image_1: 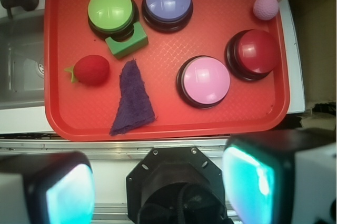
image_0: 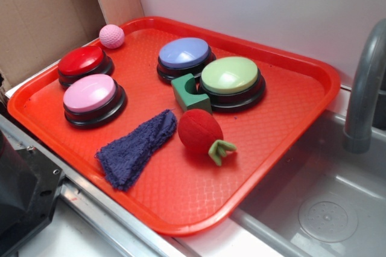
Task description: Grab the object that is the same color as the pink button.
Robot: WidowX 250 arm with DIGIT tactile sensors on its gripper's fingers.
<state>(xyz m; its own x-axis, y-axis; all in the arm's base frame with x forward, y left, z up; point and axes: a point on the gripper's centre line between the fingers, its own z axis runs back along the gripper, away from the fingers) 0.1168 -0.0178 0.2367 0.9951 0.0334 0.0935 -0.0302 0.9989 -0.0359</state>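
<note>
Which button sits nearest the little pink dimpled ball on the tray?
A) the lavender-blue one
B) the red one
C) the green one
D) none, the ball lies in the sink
B: the pink ball lies in a tray corner right by the red button, while the green button and lavender-blue button sit farther off.

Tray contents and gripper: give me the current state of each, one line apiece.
pink ball: loose in a tray corner, by the red button, ungrasped
pink button: upright
red button: upright
lavender-blue button: upright
green button: upright, touching the green block
green block: notch facing the green button
purple cloth: lying crumpled
red plush ball: on its side
gripper: open, empty, above the tray
</note>
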